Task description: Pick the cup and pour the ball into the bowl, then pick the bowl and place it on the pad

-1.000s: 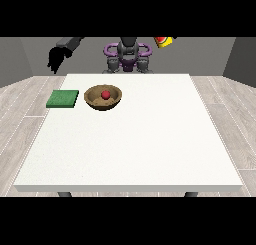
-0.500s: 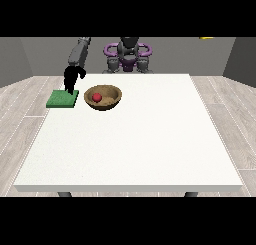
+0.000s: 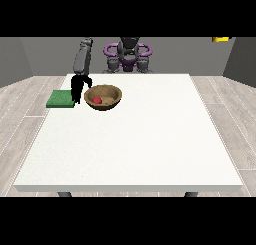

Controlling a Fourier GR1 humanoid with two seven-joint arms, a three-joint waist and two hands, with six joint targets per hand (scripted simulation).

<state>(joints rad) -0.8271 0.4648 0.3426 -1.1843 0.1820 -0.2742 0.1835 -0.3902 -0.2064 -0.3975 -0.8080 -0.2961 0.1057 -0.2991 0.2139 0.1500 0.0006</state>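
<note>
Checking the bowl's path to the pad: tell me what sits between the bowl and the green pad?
In the front view, only the black hand at the view's left hangs between the wooden bowl and the green pad.

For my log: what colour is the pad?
Green; the pad shows in the front view, left of the bowl.

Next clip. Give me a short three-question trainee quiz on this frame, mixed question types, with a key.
1. True or false: the red ball lies inside the wooden bowl.
2. The hand at the view's left hangs between the bowl and what? A) green pad B) a cup C) a plate
3. Is the bowl on the pad yet?

Key: 1 true. 2 A. 3 No, it stands on the white table beside the pad.
</note>
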